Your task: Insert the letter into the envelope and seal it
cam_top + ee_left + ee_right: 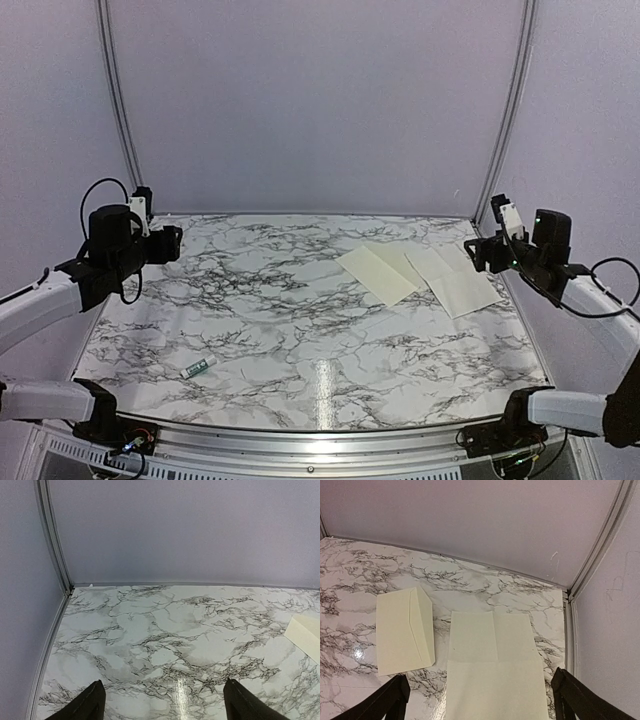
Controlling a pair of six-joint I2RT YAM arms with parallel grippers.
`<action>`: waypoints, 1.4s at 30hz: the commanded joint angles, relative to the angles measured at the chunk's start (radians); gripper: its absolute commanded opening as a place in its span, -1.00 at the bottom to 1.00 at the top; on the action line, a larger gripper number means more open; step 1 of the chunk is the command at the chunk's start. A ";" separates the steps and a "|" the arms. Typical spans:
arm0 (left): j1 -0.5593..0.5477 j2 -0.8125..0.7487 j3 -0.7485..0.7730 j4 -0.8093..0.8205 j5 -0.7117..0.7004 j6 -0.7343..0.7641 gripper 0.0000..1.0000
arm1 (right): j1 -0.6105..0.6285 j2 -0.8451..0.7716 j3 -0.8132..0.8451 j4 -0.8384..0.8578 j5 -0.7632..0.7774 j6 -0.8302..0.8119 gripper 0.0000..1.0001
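The left gripper (168, 243) hangs above the table's 9 o'clock edge in the top view, its jaws spread wide with nothing between them; in its own wrist view the two dark fingertips (89, 703) sit far apart over bare marble. The right gripper (474, 251) hangs over the 3 o'clock edge, jaws likewise spread wide and empty, with its black fingers (390, 700) framing the bottom corners of the right wrist view. Directly below and ahead of the right gripper lies the letter (492, 650), a pale creased sheet lying flat, with one fold line running across it and another running down its far half. At its 9 o'clock in that view, just beside it with a thin strip of marble between them, lies the envelope (402, 630), cream-coloured and flat, with a long edge line along the side nearest the letter. In the top view the envelope sits at about 1 o'clock from the middle of the marble-patterned table (280, 320) and the letter at about 2 o'clock, both angled, the letter closer to the right gripper. A corner of the envelope also shows at the 3 o'clock edge of the left wrist view. Well apart from both papers, at about 7 o'clock, a small white-and-green glue tube (198, 367) lies on its side. Plain lavender-grey walls (320, 100) enclose the table.
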 commanded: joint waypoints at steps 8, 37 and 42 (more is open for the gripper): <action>-0.024 -0.010 -0.037 -0.045 0.161 0.041 0.45 | -0.055 -0.105 0.000 -0.107 0.027 -0.218 0.96; -0.381 0.237 0.098 -0.057 0.275 0.003 0.37 | -0.074 0.752 0.419 -0.349 0.134 -0.332 -0.04; -0.484 0.316 0.179 -0.046 0.153 -0.037 0.48 | -0.074 0.751 0.372 -0.360 0.151 -0.374 0.13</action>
